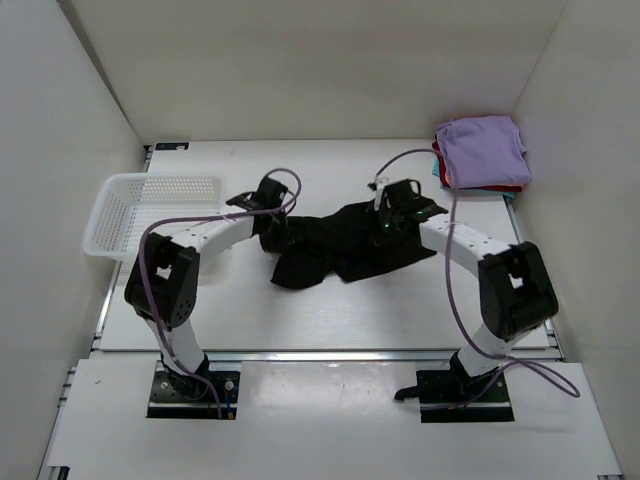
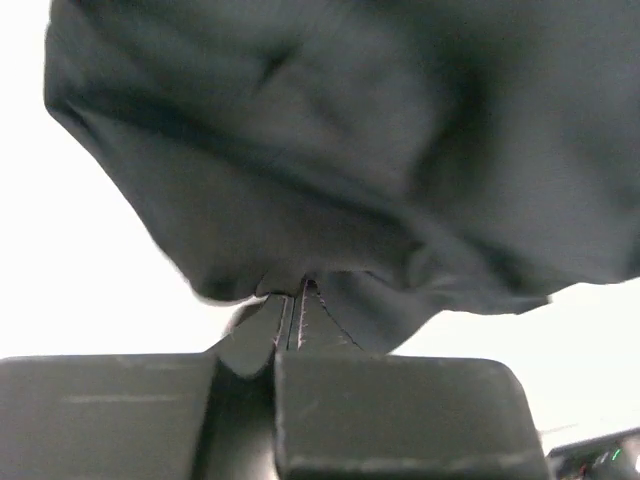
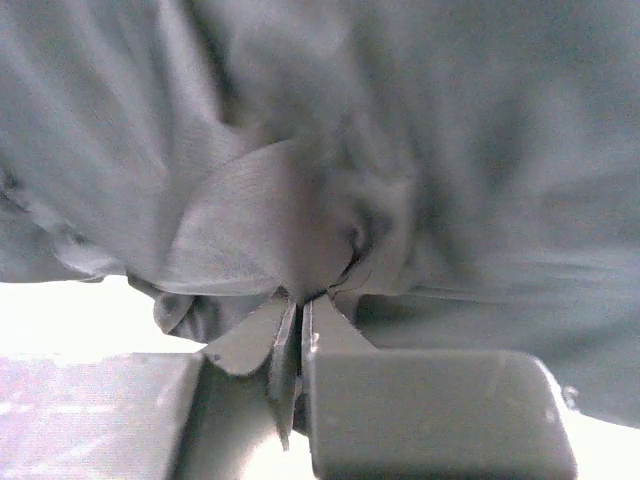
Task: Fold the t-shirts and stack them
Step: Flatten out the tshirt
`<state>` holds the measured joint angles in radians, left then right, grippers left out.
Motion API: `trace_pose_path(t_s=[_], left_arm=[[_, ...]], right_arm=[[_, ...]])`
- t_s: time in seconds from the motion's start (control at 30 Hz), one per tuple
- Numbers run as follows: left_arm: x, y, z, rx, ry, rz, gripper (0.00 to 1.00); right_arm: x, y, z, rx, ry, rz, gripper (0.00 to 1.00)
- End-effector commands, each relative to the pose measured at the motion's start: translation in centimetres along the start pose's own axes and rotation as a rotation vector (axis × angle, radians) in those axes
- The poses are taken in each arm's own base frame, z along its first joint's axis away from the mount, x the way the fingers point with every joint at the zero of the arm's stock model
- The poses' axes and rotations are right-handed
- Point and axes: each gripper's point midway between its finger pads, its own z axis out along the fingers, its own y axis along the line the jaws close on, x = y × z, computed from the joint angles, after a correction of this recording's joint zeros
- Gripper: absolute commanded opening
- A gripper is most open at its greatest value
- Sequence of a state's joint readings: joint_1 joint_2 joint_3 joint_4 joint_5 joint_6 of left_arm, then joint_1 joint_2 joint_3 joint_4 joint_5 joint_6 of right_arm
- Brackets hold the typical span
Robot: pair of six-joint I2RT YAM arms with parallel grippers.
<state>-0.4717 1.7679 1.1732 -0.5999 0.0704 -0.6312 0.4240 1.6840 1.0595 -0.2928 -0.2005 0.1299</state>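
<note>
A large black t-shirt (image 1: 340,250) lies crumpled in the middle of the table, stretched between both grippers. My left gripper (image 1: 272,228) is shut on its left edge; in the left wrist view the black cloth (image 2: 350,150) bunches out from the closed fingertips (image 2: 297,290). My right gripper (image 1: 393,222) is shut on its upper right part; the cloth (image 3: 400,130) fills the right wrist view above the closed fingertips (image 3: 300,298). A stack of folded t-shirts (image 1: 482,152), lavender on top over red and teal edges, sits at the back right corner.
A white plastic mesh basket (image 1: 150,212) stands at the left of the table, close to my left arm. White walls enclose the table at the left, back and right.
</note>
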Motion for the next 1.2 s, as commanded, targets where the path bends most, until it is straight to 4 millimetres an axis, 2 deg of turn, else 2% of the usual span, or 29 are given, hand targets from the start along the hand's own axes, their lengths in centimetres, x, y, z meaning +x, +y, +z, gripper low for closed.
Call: trace_pose_path(t_s=[0.0,0.07,0.1,0.17,0.2,0.23,0.27,0.3,0.33,0.37,0.4,0.47,0.5,0.57,0.63,0.67,0.7,0.73,0.8,0.83,0.87,0.9,0.93,0.97,1.0,1.03,1.1,1.13,1.17], left_arm=[[-8.4,-4.7,-11.0,0.046,-0.370,0.064,0.00],[-11.3,-6.7,-16.1,0.083,-0.509,0.057,0.00],[-11.8,-7.0,-17.1,0.099,-0.524,0.051,0.00],[-12.4,-8.4,-20.1,0.195,-0.548,0.059,0.00],[-12.4,-9.0,-21.2,0.231,-0.561,0.065,0.00],[-12.1,-10.0,-22.3,0.272,-0.568,0.100,0.00],[-11.8,-11.0,-23.1,0.321,-0.564,0.130,0.00],[-11.5,-11.5,-24.1,0.343,-0.576,0.157,0.00],[-10.7,-12.9,-25.2,0.408,-0.567,0.191,0.00],[-10.0,-13.7,-26.4,0.450,-0.570,0.221,0.00],[-9.4,-14.4,-27.5,0.485,-0.581,0.244,0.00],[-8.6,-15.3,-29.7,0.536,-0.595,0.271,0.00],[-8.2,-15.4,-31.1,0.566,-0.612,0.263,0.00],[-7.8,-15.1,-32.5,0.619,-0.620,0.232,0.00],[-7.4,-14.4,-34.1,0.645,-0.632,0.192,0.00],[-7.0,-14.4,-34.0,0.649,-0.618,0.191,0.00],[-6.8,-14.3,-34.6,0.659,-0.624,0.180,0.00],[-6.4,-14.1,-34.8,0.672,-0.621,0.170,0.00],[-5.3,-13.5,-32.7,0.672,-0.569,0.135,0.00],[-5.3,-13.1,-32.9,0.690,-0.578,0.106,0.00],[-4.9,-12.5,-30.9,0.678,-0.553,0.086,0.00],[-4.6,-11.3,-29.4,0.658,-0.526,0.032,0.00],[-4.6,-10.9,-29.1,0.667,-0.533,0.006,0.00],[-4.2,-9.7,-26.6,0.624,-0.506,-0.024,0.00],[-3.7,-8.6,-24.6,0.587,-0.478,-0.053,0.00],[-4.2,-8.1,-23.9,0.581,-0.492,-0.087,0.00],[-3.7,-5.8,-19.7,0.491,-0.438,-0.143,0.00],[-3.9,-4.9,-18.2,0.457,-0.427,-0.162,0.00],[-4.1,-4.3,-17.4,0.432,-0.423,-0.173,0.00]], right_arm=[[-9.9,-3.2,-9.0,0.130,-0.349,0.036,0.01],[-12.7,-5.2,-15.5,0.239,-0.529,0.094,0.00],[-13.2,-6.3,-17.4,0.285,-0.580,0.109,0.00],[-14.4,-7.7,-24.0,0.374,-0.742,0.139,0.00],[-14.4,-8.4,-27.4,0.408,-0.815,0.148,0.00],[-14.5,-9.6,-29.5,0.455,-0.855,0.172,0.00],[-14.8,-9.3,-32.7,0.473,-0.919,0.166,0.00],[-14.7,-10.2,-34.7,0.516,-0.952,0.172,0.00],[-14.8,-9.4,-37.0,0.519,-0.997,0.153,0.00],[-14.4,-9.9,-40.4,0.592,-1.063,0.168,0.00],[-14.3,-10.0,-41.5,0.623,-1.088,0.164,0.00],[-14.2,-9.2,-47.0,0.704,-1.218,0.140,0.00],[-13.9,-9.3,-48.6,0.740,-1.252,0.145,0.00],[-14.2,-9.0,-52.3,0.808,-1.328,0.137,0.00],[-14.9,-7.8,-54.4,0.816,-1.372,0.104,0.00],[-15.8,-7.6,-54.8,0.807,-1.373,0.094,0.00],[-16.5,-8.1,-53.7,0.799,-1.340,0.107,0.00],[-17.2,-7.6,-54.3,0.778,-1.360,0.097,0.00],[-19.5,-8.3,-51.6,0.710,-1.318,0.073,0.00],[-20.4,-8.0,-50.8,0.672,-1.317,0.073,0.00],[-21.9,-8.8,-48.5,0.637,-1.273,0.077,0.00],[-23.3,-9.7,-45.1,0.604,-1.204,0.084,0.00],[-24.0,-9.5,-44.1,0.582,-1.184,0.083,0.00],[-25.9,-9.8,-40.7,0.539,-1.123,0.070,0.00],[-27.5,-10.3,-36.1,0.489,-1.037,0.063,0.00],[-28.3,-10.0,-34.0,0.446,-1.005,0.062,0.00],[-31.0,-10.8,-24.7,0.313,-0.855,0.050,0.00],[-32.7,-11.2,-21.9,0.289,-0.822,0.040,0.00],[-33.6,-10.8,-20.2,0.269,-0.804,0.036,0.00]])
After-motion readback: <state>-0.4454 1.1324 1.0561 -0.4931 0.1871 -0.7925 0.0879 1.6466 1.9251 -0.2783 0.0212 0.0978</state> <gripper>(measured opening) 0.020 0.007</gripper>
